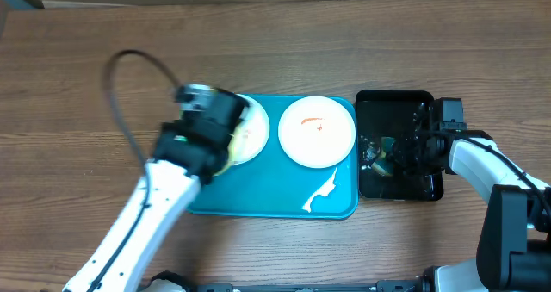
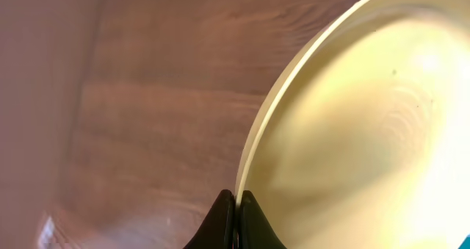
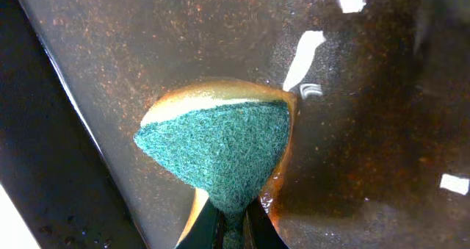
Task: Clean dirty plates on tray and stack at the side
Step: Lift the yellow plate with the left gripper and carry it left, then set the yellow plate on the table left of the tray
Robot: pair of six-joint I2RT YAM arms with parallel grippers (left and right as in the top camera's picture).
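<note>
I had the left gripper (image 2: 236, 205) pinched on the rim of the yellow plate (image 2: 352, 131), its jaws nearly together with only the thin edge between them. A rim hold suited a flat plate, since there was nothing else to catch. In the left wrist view the plate stood tilted, with the table (image 1: 86, 68) showing behind it, so I judged it was being carried left to be set down on the table. From overhead it sat over the left end of the tray (image 1: 258, 189), largely hidden by the arm. I could see a white plate beneath it.

The right gripper (image 3: 233, 216) was closed on the sponge (image 3: 220, 150), holding it by a narrow end with the green scrub side facing the wrist camera. It hung low in the black tray (image 1: 387, 107), whose floor looked wet. I took that as wetting the sponge before a wipe.

The other white plate (image 1: 317, 131) lay flat on the right half of the tray, an orange smear near its centre, so it was not yet clean. I saw nothing stacked at the side. By my reckoning the job was in its early part, and the held plate next had to be set down on the table at the left.
</note>
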